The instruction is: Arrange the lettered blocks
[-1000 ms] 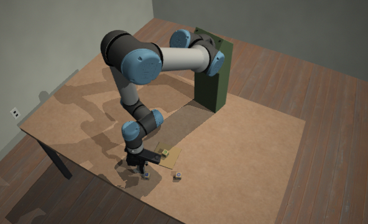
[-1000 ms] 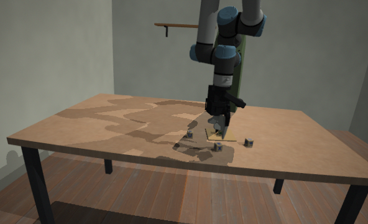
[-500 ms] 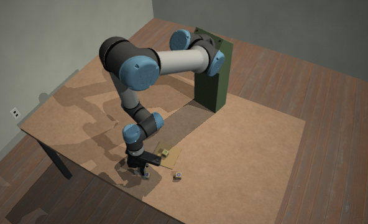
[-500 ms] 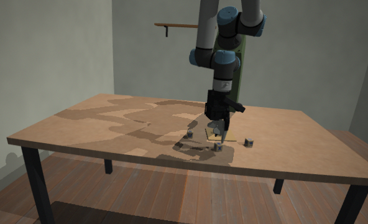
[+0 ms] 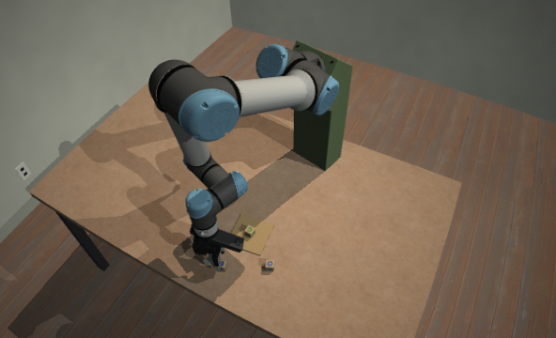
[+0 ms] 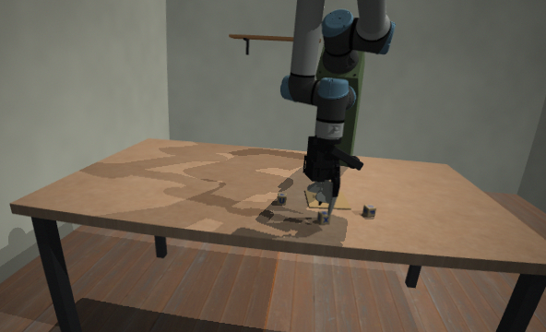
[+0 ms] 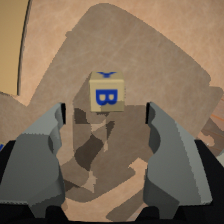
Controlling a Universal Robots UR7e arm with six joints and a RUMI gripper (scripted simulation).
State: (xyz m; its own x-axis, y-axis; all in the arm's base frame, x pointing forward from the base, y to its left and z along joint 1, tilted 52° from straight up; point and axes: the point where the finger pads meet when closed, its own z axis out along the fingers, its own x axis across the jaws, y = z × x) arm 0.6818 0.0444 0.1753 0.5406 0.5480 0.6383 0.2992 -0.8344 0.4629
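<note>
A tan block with a blue B (image 7: 106, 94) lies on the table top, off the mat, close to the table's front edge; it also shows in the top view (image 5: 221, 265) and the exterior view (image 6: 323, 217). My gripper (image 7: 105, 104) is open and empty, low over this block, with a finger on each side and not touching it; it also shows in the top view (image 5: 215, 259). A block with a green mark (image 5: 249, 230) sits on the tan mat (image 5: 254, 236). A block with a blue mark (image 5: 269, 264) lies off the mat beside it. Another block (image 6: 281, 198) stands off the mat to the left in the exterior view.
The green pedestal (image 5: 322, 117) carrying the arm stands at the back of the table. The table's front edge (image 6: 282, 251) runs close to the B block. The mat's corner (image 7: 12, 45) shows at the upper left of the wrist view.
</note>
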